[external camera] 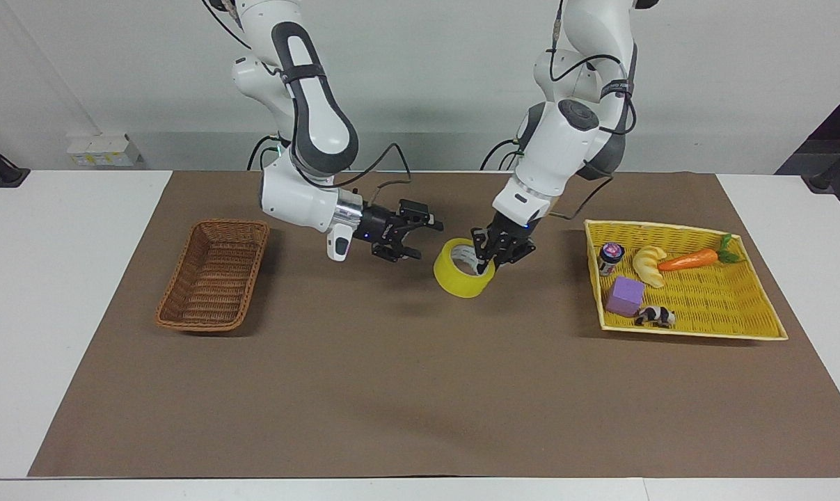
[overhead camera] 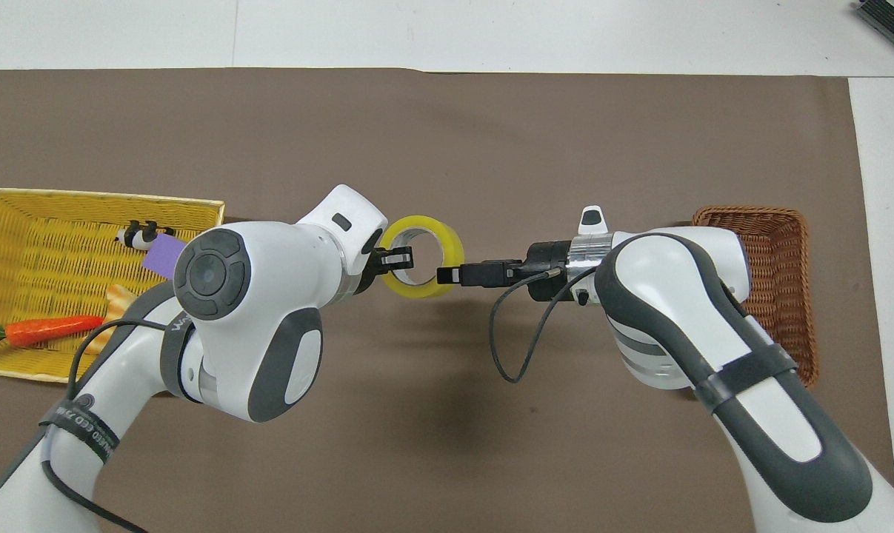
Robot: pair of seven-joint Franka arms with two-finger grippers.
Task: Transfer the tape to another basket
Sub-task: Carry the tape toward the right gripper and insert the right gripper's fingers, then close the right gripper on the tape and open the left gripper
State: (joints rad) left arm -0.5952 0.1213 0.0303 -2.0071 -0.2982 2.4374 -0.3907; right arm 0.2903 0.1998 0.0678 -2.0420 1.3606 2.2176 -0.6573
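The tape (external camera: 458, 282) is a yellow roll held up over the middle of the brown mat. My left gripper (external camera: 490, 254) is shut on its wall, one finger inside the core. It also shows in the overhead view (overhead camera: 417, 223), held by the left gripper (overhead camera: 395, 260). My right gripper (external camera: 425, 240) is open and level, its fingertips right beside the tape's rim on the side away from the left gripper; in the overhead view (overhead camera: 450, 275) its tip overlaps the rim. The brown wicker basket (external camera: 212, 275) stands empty at the right arm's end of the table (overhead camera: 776, 252).
A flat yellow basket (external camera: 726, 299) at the left arm's end holds a carrot (external camera: 690, 259), a toy croissant (external camera: 648, 264), a purple block (external camera: 625, 296), a small jar (external camera: 609, 256) and a black-and-white toy animal (external camera: 655, 316).
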